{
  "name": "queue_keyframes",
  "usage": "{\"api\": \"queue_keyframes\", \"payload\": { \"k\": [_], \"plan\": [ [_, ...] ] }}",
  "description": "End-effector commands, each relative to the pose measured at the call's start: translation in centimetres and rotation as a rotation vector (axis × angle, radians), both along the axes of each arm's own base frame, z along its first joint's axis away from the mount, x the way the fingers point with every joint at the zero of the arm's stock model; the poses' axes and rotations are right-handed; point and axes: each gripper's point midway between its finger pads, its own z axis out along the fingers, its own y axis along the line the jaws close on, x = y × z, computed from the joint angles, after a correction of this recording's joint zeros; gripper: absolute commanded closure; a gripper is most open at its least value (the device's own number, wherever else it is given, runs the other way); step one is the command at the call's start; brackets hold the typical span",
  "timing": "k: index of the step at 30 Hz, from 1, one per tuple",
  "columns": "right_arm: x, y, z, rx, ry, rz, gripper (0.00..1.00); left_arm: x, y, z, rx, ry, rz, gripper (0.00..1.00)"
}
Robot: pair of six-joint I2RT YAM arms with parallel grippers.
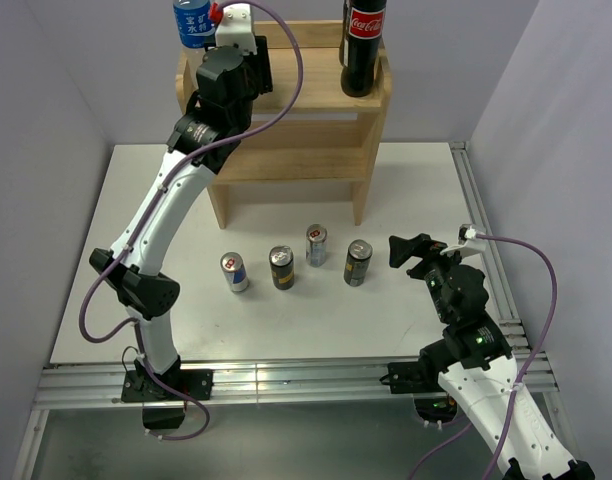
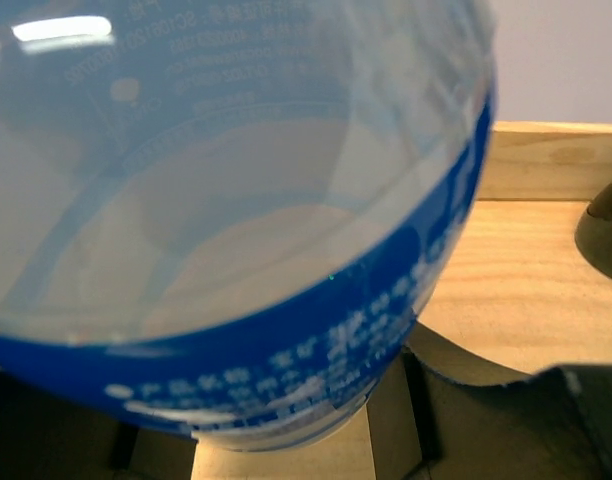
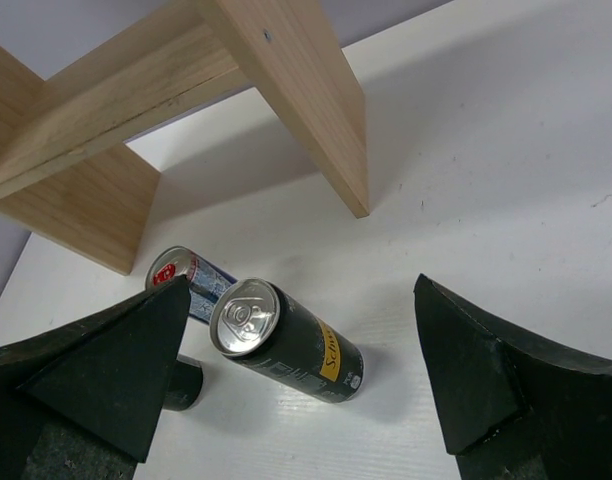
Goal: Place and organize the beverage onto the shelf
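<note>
While upright, four cans [image 1: 282,267], three bottles [image 1: 363,45].

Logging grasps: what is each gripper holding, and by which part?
Right gripper: open, nothing held. Left gripper: the water bottle sits between its jaws at the blue-labelled body, but a firm clamp cannot be told.

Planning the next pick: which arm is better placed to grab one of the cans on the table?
Right. The right gripper is open, empty and just beside the black-and-yellow can. The left gripper is up at the water bottle on top of the shelf.
</note>
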Motion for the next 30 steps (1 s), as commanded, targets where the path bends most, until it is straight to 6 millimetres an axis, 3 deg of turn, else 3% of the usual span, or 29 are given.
{"api": "queue_keyframes", "payload": {
  "k": [1,4,7,14,18,21,24,30],
  "plan": [
    [0.2,0.0,0.6,0.014,-0.030,-0.005,0.00,-2.5,0.4,3.6,-0.030,-0.047,-0.028,1.00],
    [0.1,0.1,0.6,0.015,-0.030,-0.002,0.00,-2.6,0.1,3.7,-0.007,-0.041,-0.036,0.99],
    [0.1,0.1,0.6,0.017,-0.031,-0.002,0.00,-2.6,0.2,3.7,-0.003,-0.044,-0.030,0.90],
    [0.1,0.1,0.6,0.019,-0.031,0.001,0.00,-1.4,-0.4,1.1,0.042,0.012,-0.018,0.78],
    [0.1,0.1,0.6,0.019,-0.032,0.001,0.00,-0.9,-0.5,0.2,0.057,0.019,-0.007,0.39],
    [0.1,0.1,0.6,0.019,-0.032,-0.001,0.00,-0.5,-0.6,-0.2,0.067,0.026,-0.002,0.21],
    [0.1,0.1,0.6,0.021,-0.034,0.001,0.00,-0.3,-0.8,-0.7,0.074,0.033,-0.001,0.14],
    [0.1,0.1,0.6,0.021,-0.034,0.001,0.00,-0.3,-0.4,-0.9,0.071,0.032,0.018,0.12]
  ]
}}
